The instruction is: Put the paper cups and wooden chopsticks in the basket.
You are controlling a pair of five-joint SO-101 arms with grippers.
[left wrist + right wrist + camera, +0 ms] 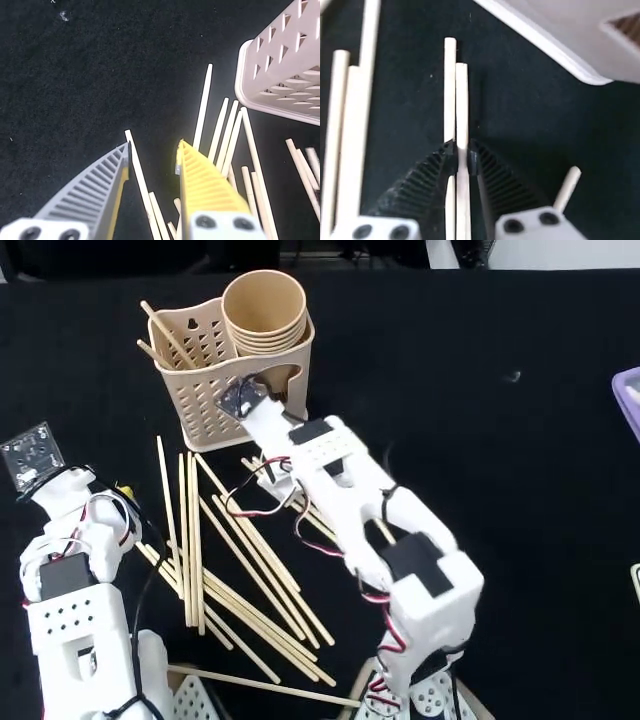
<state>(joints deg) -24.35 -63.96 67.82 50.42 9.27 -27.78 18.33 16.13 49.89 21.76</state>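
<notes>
Paper cups [264,302] stacked upright in basket [205,390]; wooden chopsticks [189,540] scattered beside it.

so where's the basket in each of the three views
High view: the basket stands at the far side of the table, left of centre, with cups in it.
Left wrist view: its perforated wall lies past the chopsticks, off to one side of the left gripper.
Right wrist view: a bit of its rim sits close ahead of the right gripper.
Shared landmark: the chopsticks lying in front of it.
</notes>
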